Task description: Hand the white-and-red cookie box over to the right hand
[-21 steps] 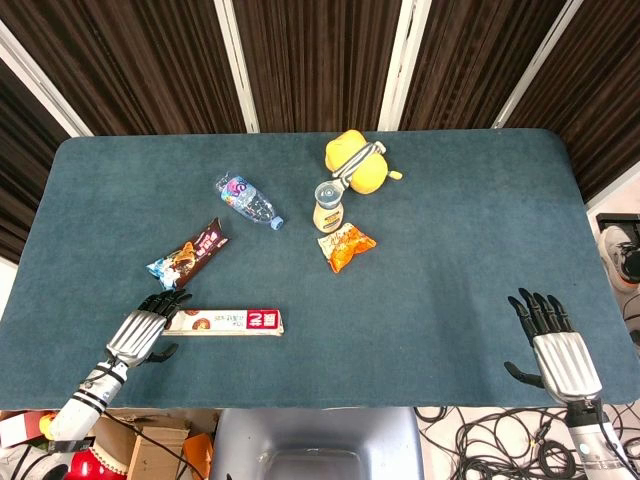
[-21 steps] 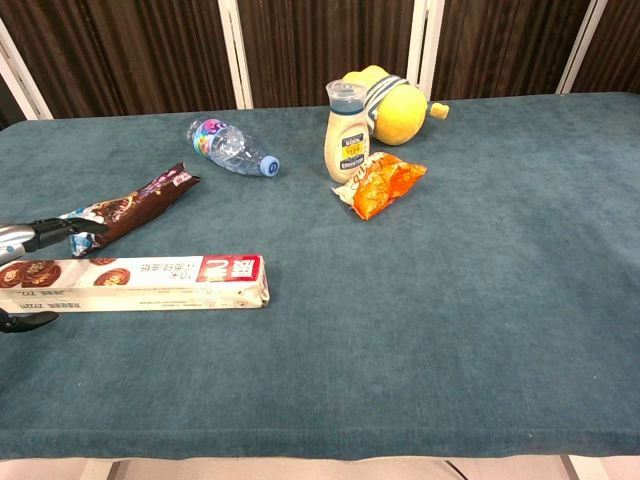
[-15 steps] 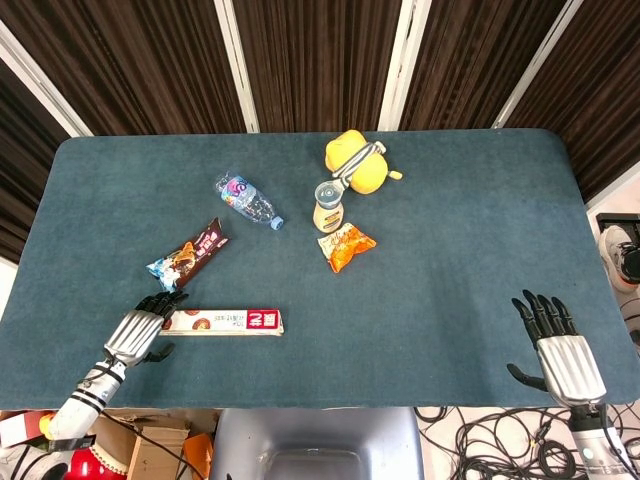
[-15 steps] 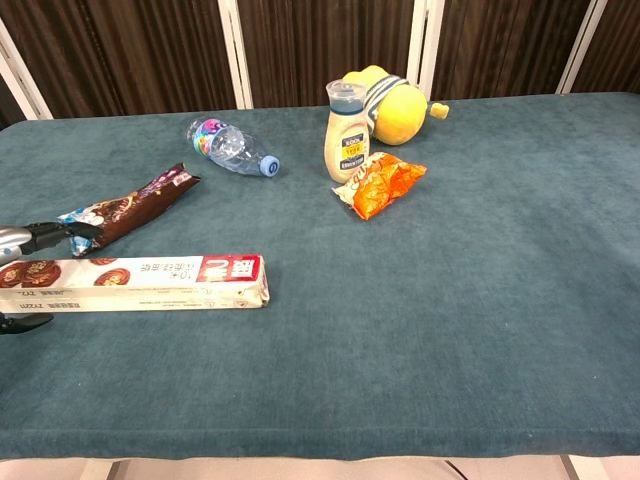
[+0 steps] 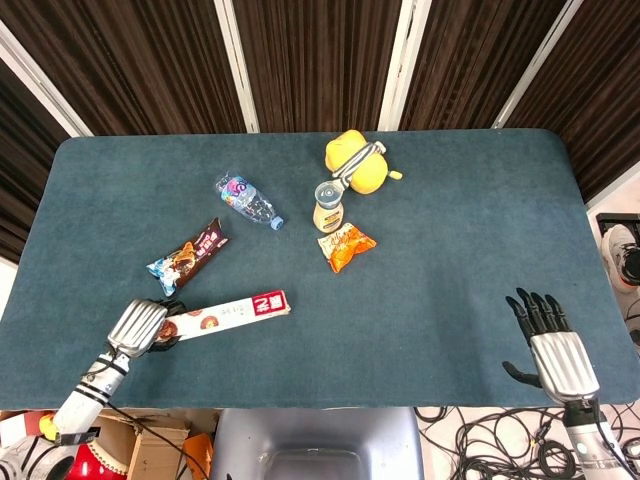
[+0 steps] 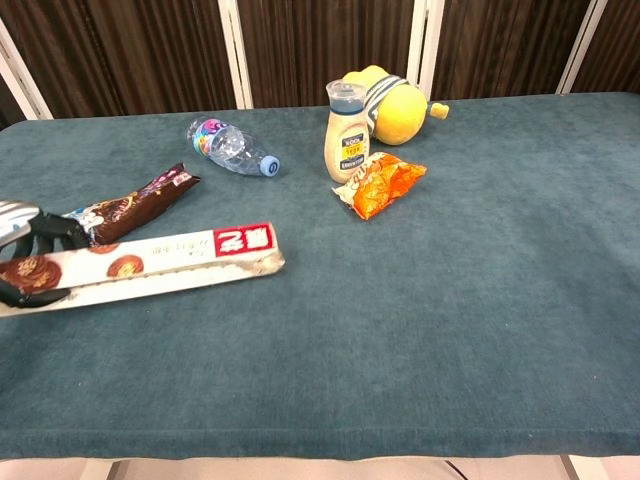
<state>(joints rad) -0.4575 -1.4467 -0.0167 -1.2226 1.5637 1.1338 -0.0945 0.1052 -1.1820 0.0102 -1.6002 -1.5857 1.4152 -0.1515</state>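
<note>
The long white-and-red cookie box (image 5: 225, 314) (image 6: 150, 262) is tilted, its red end raised toward the right. My left hand (image 5: 137, 325) (image 6: 28, 255) grips its left end near the table's front-left edge, fingers wrapped around it. Far across the table, at the front right, my right hand (image 5: 550, 345) holds nothing and has its fingers spread; the chest view does not show it.
A dark snack wrapper (image 5: 187, 255) (image 6: 130, 209) lies just behind the box. Farther back are a plastic bottle (image 5: 247, 201), a sauce bottle (image 5: 328, 206), an orange snack bag (image 5: 345, 246) and a yellow plush toy (image 5: 355, 161). The blue table (image 5: 450, 250) spans between the hands.
The left hand has closed around the box's left end and the box has lifted and swung, its red end now higher and farther right. The right hand barely moved.
</note>
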